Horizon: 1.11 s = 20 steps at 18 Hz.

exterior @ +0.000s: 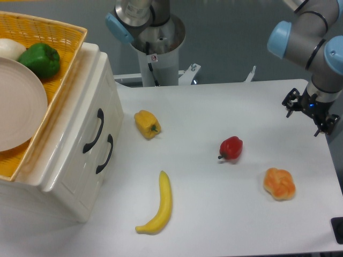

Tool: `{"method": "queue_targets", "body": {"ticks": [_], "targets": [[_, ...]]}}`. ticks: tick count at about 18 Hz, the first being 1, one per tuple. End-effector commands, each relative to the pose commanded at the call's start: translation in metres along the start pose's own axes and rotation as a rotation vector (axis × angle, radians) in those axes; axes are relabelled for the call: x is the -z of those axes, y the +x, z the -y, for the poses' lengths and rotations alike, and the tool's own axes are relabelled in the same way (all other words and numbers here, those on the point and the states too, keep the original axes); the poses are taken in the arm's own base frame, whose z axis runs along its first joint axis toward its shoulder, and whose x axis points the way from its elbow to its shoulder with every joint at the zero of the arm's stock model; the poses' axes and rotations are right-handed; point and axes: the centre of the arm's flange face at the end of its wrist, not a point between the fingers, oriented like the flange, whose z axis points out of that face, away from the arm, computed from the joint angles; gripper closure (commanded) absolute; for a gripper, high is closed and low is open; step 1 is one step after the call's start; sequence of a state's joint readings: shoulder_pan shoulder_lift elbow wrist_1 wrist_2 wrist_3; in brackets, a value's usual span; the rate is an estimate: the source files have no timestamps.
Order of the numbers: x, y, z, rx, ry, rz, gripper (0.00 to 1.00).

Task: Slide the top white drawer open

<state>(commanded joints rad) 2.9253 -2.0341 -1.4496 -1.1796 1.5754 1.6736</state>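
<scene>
The cabinet (69, 176) sits at the left edge of the table (225, 225), and the top white drawer (88, 115) looks fully closed, its curved black handle (92, 131) facing right toward the open tabletop. The lower drawer's handle (105, 154) lies just beside it, nearer and slightly right. The gripper (311, 110) hangs far off at the right edge, well apart from the cabinet; it is small and dark from here but I can see that its fingers are spread.

The main risk I see is picking the wrong handle: the two are alike and close together, so a slightly low approach would hook the lower drawer. The arm also has the whole table to cross, with a red pepper (231, 148), a yellow pepper (147, 124), a banana (158, 206) and an orange bun (279, 183) scattered between; a low sweep could knock one aside. The wicker basket (53, 107) on top holds a plate (19, 104) and a green pepper (40, 59), so a sharp pull might drag the whole cabinet or shake its load rather than slide the drawer out.
</scene>
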Motion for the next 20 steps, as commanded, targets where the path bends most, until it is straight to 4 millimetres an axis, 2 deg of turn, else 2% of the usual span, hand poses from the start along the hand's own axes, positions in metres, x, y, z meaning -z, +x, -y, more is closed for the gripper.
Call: {"method": "queue_targets", "body": {"ticks": [6,10,13,14,16,20], "targets": [[0.000,0.000,0.004,0.018,0.000,0.000,0.00],[-0.005,0.001,0.030,0.064,0.001,-0.006,0.00],[-0.003,0.005,0.033,0.063,-0.002,-0.007,0.00],[-0.001,0.005,0.035,0.060,-0.002,-0.004,0.00],[0.005,0.009,0.058,0.066,-0.011,0.007,0.00],[0.019,0.019,0.076,0.198,-0.008,0.003,0.00]]}}
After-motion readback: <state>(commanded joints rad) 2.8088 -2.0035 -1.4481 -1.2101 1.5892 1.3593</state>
